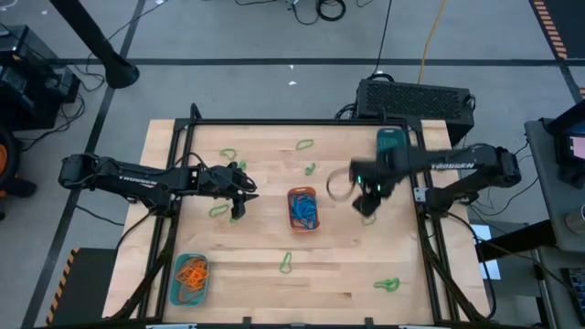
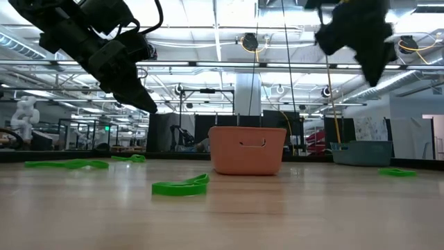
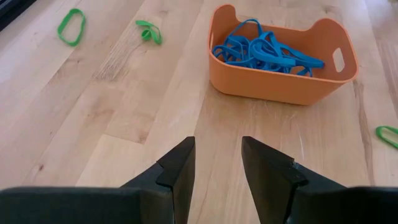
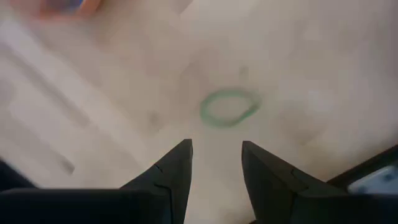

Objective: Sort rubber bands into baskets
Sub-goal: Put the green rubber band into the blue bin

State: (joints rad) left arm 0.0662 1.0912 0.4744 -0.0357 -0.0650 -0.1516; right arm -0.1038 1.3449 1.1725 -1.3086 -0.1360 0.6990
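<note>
An orange basket (image 1: 303, 209) holding blue rubber bands (image 3: 264, 50) stands mid-table. A teal basket (image 1: 190, 279) holding orange bands sits at the near left. A second teal basket (image 1: 391, 142) is at the far right, partly under my right arm. Green bands lie loose on the wood (image 1: 228, 157) (image 1: 304, 144) (image 1: 287, 265) (image 1: 387, 285). My left gripper (image 3: 217, 146) is open and empty above the table, left of the orange basket (image 3: 283, 59). My right gripper (image 4: 216, 149) is open and empty, above a green band (image 4: 228, 107) to the right of that basket.
More green bands lie near my left gripper (image 3: 70, 26) (image 3: 149, 31) and beside the orange basket (image 3: 388, 134). A black frame (image 1: 183, 137) borders the table. A black box (image 1: 416, 96) stands beyond the far edge.
</note>
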